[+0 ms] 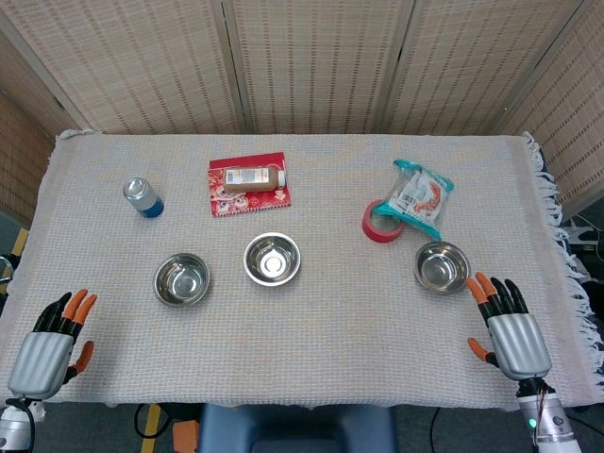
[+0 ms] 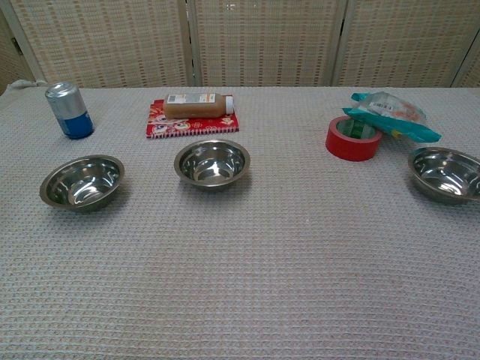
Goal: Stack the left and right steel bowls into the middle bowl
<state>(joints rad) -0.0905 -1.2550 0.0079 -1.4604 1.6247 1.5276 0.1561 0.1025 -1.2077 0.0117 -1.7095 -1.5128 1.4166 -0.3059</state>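
Observation:
Three empty steel bowls stand apart on the cloth. The left bowl [image 1: 182,279] [image 2: 82,182], the middle bowl [image 1: 272,259] [image 2: 212,163] and the right bowl [image 1: 441,267] [image 2: 446,174] each sit upright. My left hand [image 1: 52,342] hovers open near the front left edge, well short of the left bowl. My right hand [image 1: 510,327] hovers open near the front right edge, just in front of and to the right of the right bowl. Neither hand shows in the chest view.
A blue and silver can [image 1: 143,197] [image 2: 69,110] stands at the back left. A brown bottle [image 1: 252,176] [image 2: 199,103] lies on a red booklet [image 1: 247,196]. A red tape roll [image 1: 381,222] [image 2: 353,138] sits under a teal snack packet [image 1: 420,195] [image 2: 390,112] behind the right bowl.

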